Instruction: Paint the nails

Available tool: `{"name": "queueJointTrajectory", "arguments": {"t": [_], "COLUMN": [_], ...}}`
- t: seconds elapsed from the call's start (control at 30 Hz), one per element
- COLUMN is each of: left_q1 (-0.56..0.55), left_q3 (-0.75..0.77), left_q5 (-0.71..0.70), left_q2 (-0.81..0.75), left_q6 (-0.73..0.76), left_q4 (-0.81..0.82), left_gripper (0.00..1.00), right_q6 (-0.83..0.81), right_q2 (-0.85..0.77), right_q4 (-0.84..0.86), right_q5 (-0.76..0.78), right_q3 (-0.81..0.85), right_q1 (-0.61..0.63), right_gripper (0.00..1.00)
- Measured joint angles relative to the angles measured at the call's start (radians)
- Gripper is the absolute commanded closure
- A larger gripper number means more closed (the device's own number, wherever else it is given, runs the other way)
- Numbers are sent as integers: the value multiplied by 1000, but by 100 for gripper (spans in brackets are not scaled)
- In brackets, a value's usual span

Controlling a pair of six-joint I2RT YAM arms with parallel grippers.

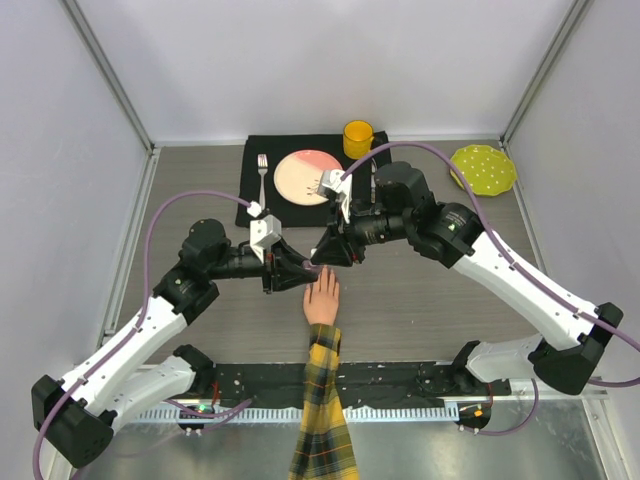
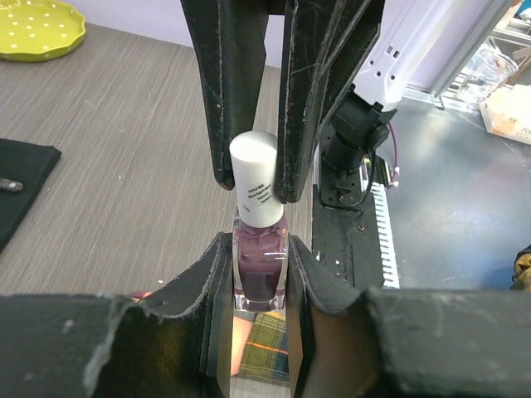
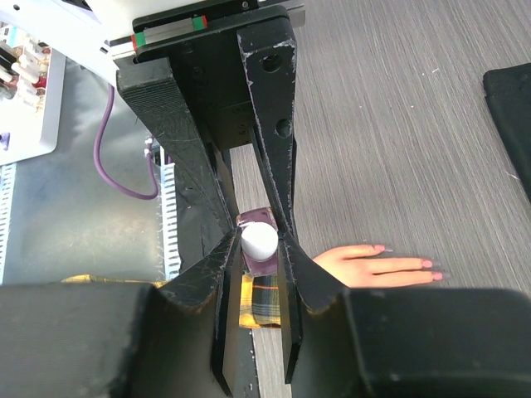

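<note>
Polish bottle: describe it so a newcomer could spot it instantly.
Over the table, by the mannequin hand, the two grippers meet. The left gripper holds the bottle upright; the right gripper pinches its cap. It is small, dark purple glass with a white cap, the only bottle in the grippers.

A robotics lab, built as a closed test cell. Plain white wall panels [image 1: 320, 60] held in aluminium frame posts [image 1: 110, 75] box in a wood-grain bench [image 1: 420, 300]. Two white and black robot arms, the left arm [image 1: 130, 340] and the right arm [image 1: 520, 280], stand on a black rail [image 1: 380, 380] at its near edge, with purple cables [image 1: 165, 215] looping over them. The bench carries props: a black mat [image 1: 300, 143] with a fork [image 1: 263, 175] and a pink and cream plate [image 1: 300, 175], a yellow cup [image 1: 358, 137], a lime dotted plate [image 1: 483, 167], and a mannequin hand [image 1: 322, 297] in a plaid sleeve [image 1: 322, 420]. Past the bench edge lie grey sheet metal [image 2: 448, 207] and cluttered clear containers [image 2: 498, 66]
</note>
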Motion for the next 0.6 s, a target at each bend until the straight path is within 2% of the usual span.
{"name": "queueJointTrajectory", "arguments": {"t": [0.13,0.47,0.6], "left_q1": [0,-2,-5], "left_q3": [0,0,0], "left_q5": [-8,-55,-108], "left_q2": [0,-15,-43], "left_q6": [0,1,3], "left_q4": [-5,-39,-49], "left_gripper": [100,100,100], "right_q6": [0,0,5], "right_q2": [3,18,18], "right_q4": [0,9,49], "right_q5": [1,15,23], "right_q3": [0,0,-6], "right_q1": [0,7,11], "right_gripper": [75,99,99]}}
